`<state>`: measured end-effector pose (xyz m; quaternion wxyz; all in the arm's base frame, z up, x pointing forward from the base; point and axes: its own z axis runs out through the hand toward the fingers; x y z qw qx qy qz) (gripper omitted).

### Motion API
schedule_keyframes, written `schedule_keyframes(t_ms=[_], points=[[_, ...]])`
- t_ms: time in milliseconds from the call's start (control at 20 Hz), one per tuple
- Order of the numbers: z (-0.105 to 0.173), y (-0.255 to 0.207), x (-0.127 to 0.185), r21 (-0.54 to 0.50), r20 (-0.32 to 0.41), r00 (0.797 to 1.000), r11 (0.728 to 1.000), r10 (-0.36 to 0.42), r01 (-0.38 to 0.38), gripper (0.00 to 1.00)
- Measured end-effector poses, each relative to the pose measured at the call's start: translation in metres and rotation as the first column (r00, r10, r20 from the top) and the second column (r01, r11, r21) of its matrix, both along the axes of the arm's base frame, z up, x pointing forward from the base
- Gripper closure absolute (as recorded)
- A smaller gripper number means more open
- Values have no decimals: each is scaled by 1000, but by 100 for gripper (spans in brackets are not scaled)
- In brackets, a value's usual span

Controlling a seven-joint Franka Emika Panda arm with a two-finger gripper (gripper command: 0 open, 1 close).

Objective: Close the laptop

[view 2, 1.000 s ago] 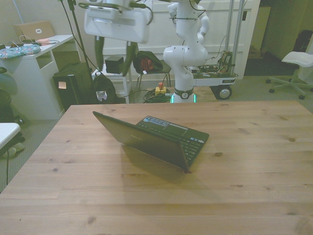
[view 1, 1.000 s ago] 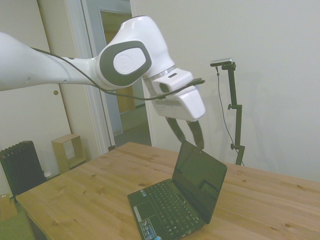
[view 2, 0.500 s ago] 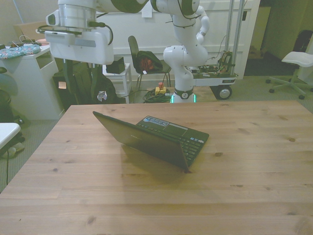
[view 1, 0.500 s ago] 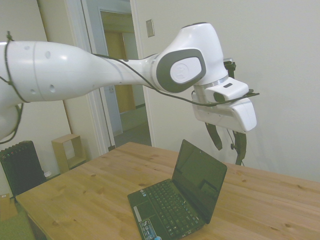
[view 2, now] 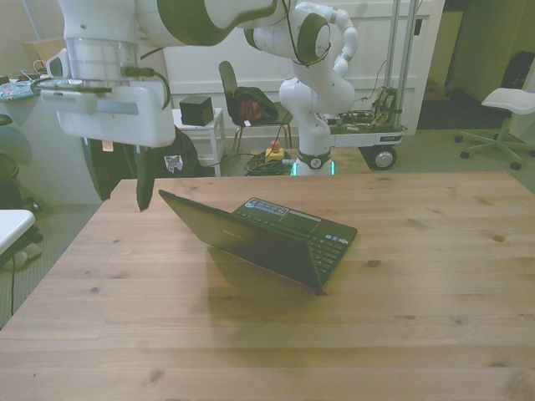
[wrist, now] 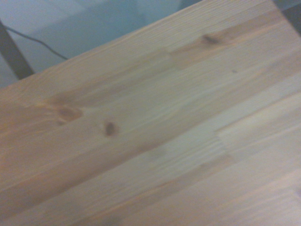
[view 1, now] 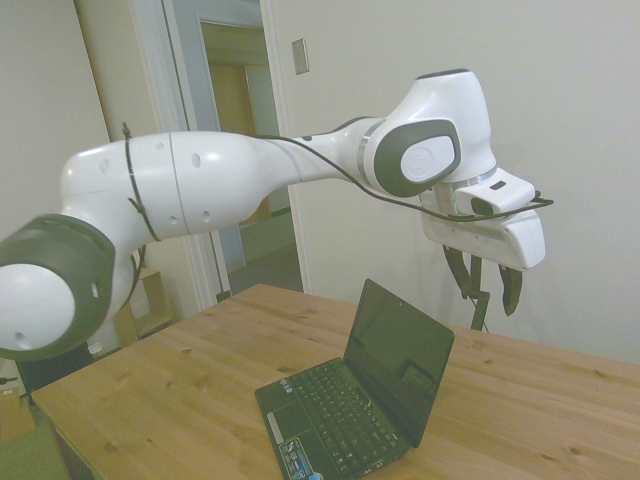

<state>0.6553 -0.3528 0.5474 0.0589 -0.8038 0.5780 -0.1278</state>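
Side view had the gripper (view 1: 485,287) open and empty, hanging behind the laptop (view 1: 370,400) lid, probably so it could push the lid shut; laptop sat open mid-table (view 1: 180,390).

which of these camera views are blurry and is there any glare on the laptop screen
Wrist view: soft and out of focus, mostly wooden table grain. Side view: sharp, the laptop screen glossy with faint reflections, no strong glare. Front view: sharp, greenish tint, laptop casting a soft shadow; the pincer is dim.
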Motion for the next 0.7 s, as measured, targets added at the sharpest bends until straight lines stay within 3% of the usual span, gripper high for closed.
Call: schedule_keyframes(t_ms=[300, 650, 700], points=[[-20, 55, 37, 89, 23, 999, 995, 33, -35, 0], [-35, 103, 37, 132, -25, 999, 991, 37, -34, 0], [-35, 106, 32, 134, -30, 999, 991, 32, -28, 100]])
